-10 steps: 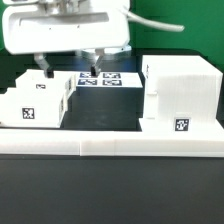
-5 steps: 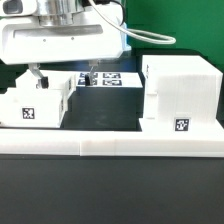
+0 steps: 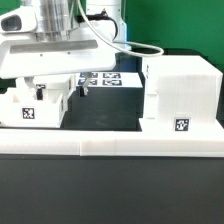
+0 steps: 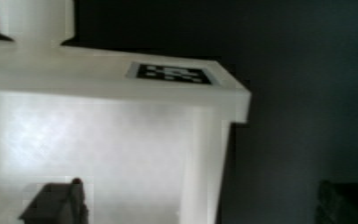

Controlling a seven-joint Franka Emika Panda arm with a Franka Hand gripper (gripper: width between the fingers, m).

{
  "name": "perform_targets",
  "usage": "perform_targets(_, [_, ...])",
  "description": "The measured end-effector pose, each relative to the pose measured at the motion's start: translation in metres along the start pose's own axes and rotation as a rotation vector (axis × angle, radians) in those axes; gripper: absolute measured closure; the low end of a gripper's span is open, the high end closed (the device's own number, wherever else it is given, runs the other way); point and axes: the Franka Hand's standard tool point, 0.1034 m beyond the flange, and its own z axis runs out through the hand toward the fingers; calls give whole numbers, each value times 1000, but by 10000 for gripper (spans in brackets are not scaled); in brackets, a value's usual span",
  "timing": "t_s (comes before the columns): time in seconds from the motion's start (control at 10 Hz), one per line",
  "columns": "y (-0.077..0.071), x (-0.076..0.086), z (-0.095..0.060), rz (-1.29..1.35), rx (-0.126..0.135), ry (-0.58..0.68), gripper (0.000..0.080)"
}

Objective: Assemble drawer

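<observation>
White border rail (image 3: 110,146) runs along the near edge. Behind it, the drawer's large hollow shell (image 3: 180,92) stands on the exterior view's right and a smaller flat box (image 3: 30,108) on its left. The gripper (image 3: 60,92) hangs over that box, fingers spread wide, pinching nothing. Farther back lies the marker board (image 3: 108,78).

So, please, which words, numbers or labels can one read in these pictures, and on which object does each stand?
None: no word, number or brand can be read in either view.
There are only black-and-white square tags, patterns without letters: one on the large shell, several on the smaller box, several on the marker board.
</observation>
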Motion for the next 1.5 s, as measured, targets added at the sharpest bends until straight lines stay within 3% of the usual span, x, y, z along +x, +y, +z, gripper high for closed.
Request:
perform_targets(0.4, [4,-12,21,5,-34,6,151])
perform_targets(0.8, [0,-17,26,52,-36,-1,151])
perform_targets(1.1, [-1,-16,25,65,-37,-1,547])
perform_targets(1.2, [-1,-16,25,65,-37,-1,547])
perform_targets(1.3, [-2,-16,26,64,-36,-1,733])
perform_targets(1.5, [-3,-16,26,63,-34,-1,759])
